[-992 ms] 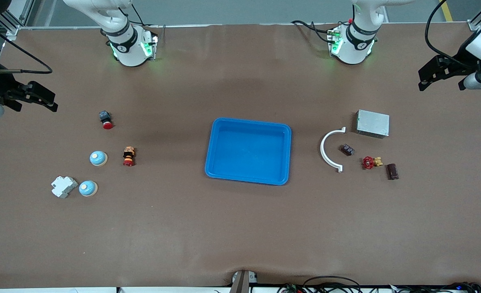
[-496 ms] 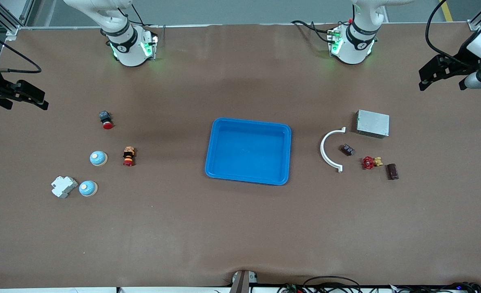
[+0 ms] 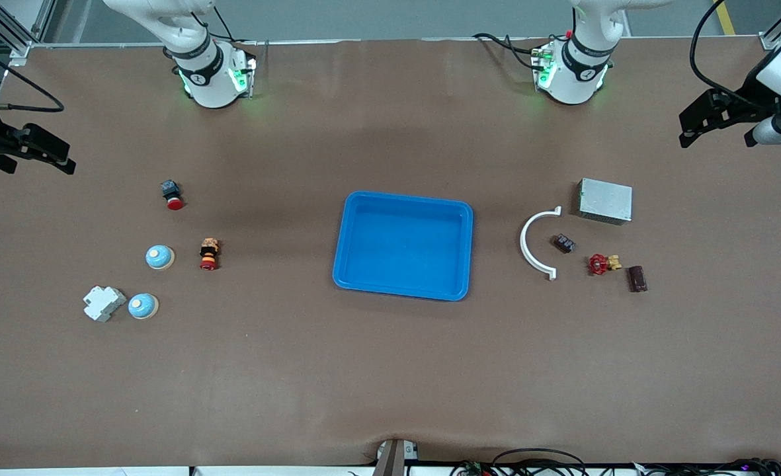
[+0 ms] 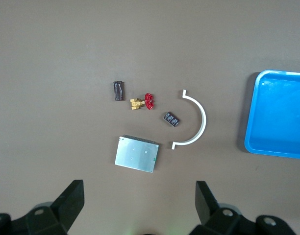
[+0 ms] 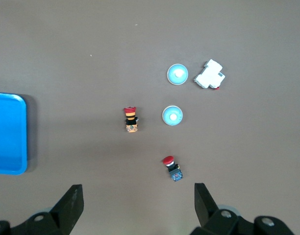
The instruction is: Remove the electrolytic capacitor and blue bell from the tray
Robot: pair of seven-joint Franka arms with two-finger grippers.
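Observation:
A dark brown cylindrical capacitor [image 3: 637, 278] lies toward the left arm's end of the table and also shows in the left wrist view [image 4: 118, 91]. Two blue bells [image 3: 159, 256] [image 3: 143, 306] stand toward the right arm's end and also show in the right wrist view [image 5: 172, 115] [image 5: 177, 74]. An empty blue tray [image 3: 403, 244] sits mid-table. My left gripper [image 3: 686, 131] hangs open and empty, high over the table's edge at its own end [image 4: 138, 196]. My right gripper [image 3: 67, 158] hangs open and empty, high at the right arm's end [image 5: 138, 196].
Near the capacitor lie a red-handled valve [image 3: 602, 264], a small black part [image 3: 565, 243], a white curved bracket [image 3: 535, 244] and a silver box [image 3: 605, 200]. Near the bells are two red push buttons [image 3: 172, 195] [image 3: 209, 254] and a white breaker [image 3: 103, 303].
My right gripper has drawn back toward the right arm's end of the table. My left gripper has barely moved. Nothing on the table has shifted.

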